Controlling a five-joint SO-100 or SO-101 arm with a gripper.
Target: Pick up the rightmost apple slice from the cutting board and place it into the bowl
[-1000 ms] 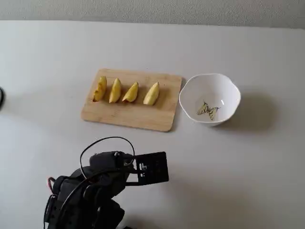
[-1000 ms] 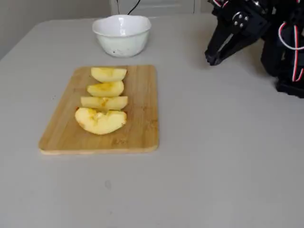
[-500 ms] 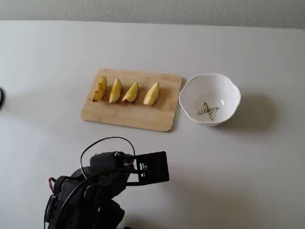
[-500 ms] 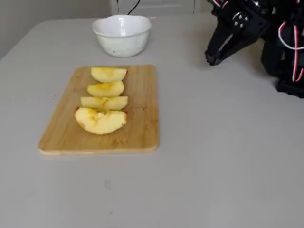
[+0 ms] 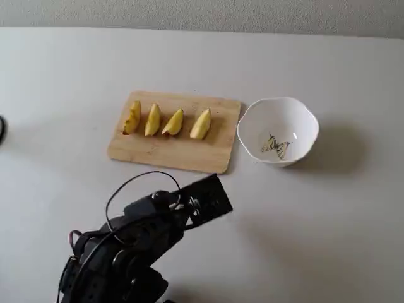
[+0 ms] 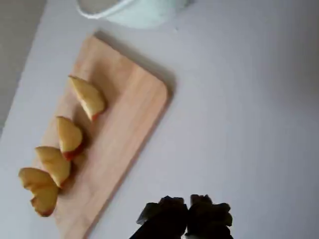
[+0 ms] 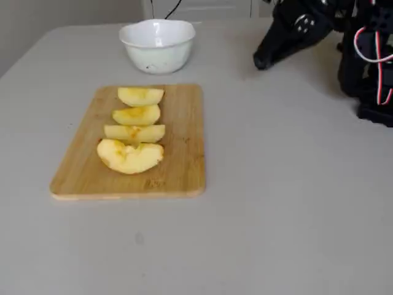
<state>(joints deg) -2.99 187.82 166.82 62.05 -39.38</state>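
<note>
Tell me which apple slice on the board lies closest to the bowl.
The pale slice at the row's right end in this fixed view, beside the bowl; three others sit farther left.

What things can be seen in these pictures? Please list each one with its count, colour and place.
apple slices: four, pale yellow, in a row on the board; the one nearest the bowl is the rightmost apple slice, the other three lie further from it.
cutting board: one, light-brown wood, on the table beside the bowl.
bowl: one, white with a wavy rim and a butterfly mark inside, no slice in it, on the table just off the board's end.
table: one, pale grey, under everything.
cables: a few, red and white, on the arm in a fixed view.
arm: one, black, away from the board.
tool: one, black, fingertips together, over bare table, holding nothing.
</note>
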